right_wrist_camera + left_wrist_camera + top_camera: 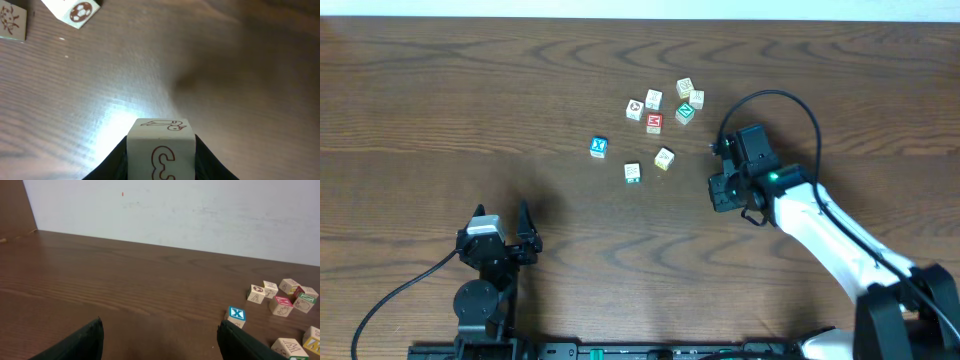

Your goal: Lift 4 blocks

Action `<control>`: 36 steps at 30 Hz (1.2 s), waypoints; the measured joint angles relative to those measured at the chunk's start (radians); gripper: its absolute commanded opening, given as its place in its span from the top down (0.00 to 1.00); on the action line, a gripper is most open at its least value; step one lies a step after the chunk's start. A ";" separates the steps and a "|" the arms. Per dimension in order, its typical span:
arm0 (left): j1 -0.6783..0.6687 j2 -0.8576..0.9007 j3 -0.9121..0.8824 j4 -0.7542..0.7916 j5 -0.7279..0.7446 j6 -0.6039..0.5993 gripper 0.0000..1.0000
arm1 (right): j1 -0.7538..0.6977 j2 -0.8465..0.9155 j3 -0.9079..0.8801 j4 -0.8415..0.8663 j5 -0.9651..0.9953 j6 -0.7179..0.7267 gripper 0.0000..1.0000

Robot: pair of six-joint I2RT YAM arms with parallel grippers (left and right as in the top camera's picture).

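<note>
Grips a brown-marked cream block [160, 145] in the clenched right tool [160, 165], over the counter [240, 75]. Shows the left tool [160, 345] released, well apart from the blue X block [599, 147], teal-marked block [632, 172] and yellow-marked block [664, 158], with the red-faced cube [654, 122] clustered just beyond.

soft even light overall, hot white glare patch on the worktop [114, 119] in the right wrist view

Dark grained wood table [420, 90], faint sheen, painted wooden blocks [599, 147], matt black jaws
</note>
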 measured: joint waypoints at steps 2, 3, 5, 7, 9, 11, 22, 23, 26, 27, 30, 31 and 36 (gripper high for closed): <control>0.000 0.000 0.000 0.000 0.000 0.000 0.27 | 0.003 -0.017 0.000 -0.038 0.010 0.049 0.92; 0.000 0.000 0.000 0.000 0.000 0.000 0.27 | 0.004 -0.019 0.001 -0.054 0.012 0.071 0.92; 0.000 0.000 0.000 0.000 0.000 0.000 0.27 | 0.016 -0.019 0.001 -0.091 0.018 0.121 0.92; 0.000 0.000 0.000 0.000 0.000 0.000 0.27 | 0.035 -0.019 0.001 -0.112 0.021 0.160 0.89; 0.000 0.000 0.000 0.000 0.000 0.000 0.27 | 0.062 -0.019 0.000 -0.121 0.025 0.192 0.86; 0.000 0.000 0.000 0.000 0.000 0.000 0.27 | 0.093 -0.019 0.000 -0.114 0.029 0.213 0.82; 0.000 0.000 0.000 0.000 0.000 0.000 0.27 | 0.216 0.015 -0.098 0.078 0.111 0.319 0.79; 0.000 0.000 0.000 0.000 0.000 0.000 0.27 | 0.216 0.026 -0.109 0.093 0.113 0.325 0.80; 0.000 0.000 0.000 0.000 0.000 0.000 0.27 | 0.216 0.067 -0.122 0.112 0.117 0.342 0.80; 0.000 0.000 0.000 0.000 0.000 0.000 0.27 | 0.216 0.082 -0.122 0.115 0.117 0.347 0.81; 0.000 0.000 0.000 0.000 0.000 0.000 0.27 | 0.216 0.108 -0.121 0.132 0.122 0.360 0.82; 0.000 0.000 0.000 0.000 0.000 0.000 0.27 | 0.216 0.113 -0.119 0.134 0.124 0.365 0.83; 0.000 0.000 0.000 0.000 0.000 0.000 0.27 | 0.216 0.140 -0.100 0.158 0.131 0.379 0.81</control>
